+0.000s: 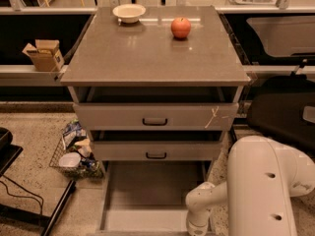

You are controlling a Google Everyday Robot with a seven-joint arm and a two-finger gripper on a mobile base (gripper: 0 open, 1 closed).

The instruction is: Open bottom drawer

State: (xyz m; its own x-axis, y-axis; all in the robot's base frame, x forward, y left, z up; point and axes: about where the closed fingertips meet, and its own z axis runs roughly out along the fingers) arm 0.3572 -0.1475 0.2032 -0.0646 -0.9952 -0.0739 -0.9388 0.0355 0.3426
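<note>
The bottom drawer (152, 195) of the grey cabinet is pulled far out, and its plain grey interior shows. Its front and handle are cut off by the lower edge of the camera view. My white arm (261, 191) reaches down at the lower right. My gripper (196, 227) is at the drawer's front right corner, at the very bottom of the view and mostly cut off. The mid-sized drawer (156, 151) and the tall top drawer (155, 116) with a white scratch mark are both shut.
A red apple (181, 27) and a cream bowl (129, 13) sit on the cabinet top (147, 53). A wire basket of packets (74, 151) stands on the floor left of the drawers. A cardboard box (44, 54) rests on a left ledge. A dark chair (285, 112) is at the right.
</note>
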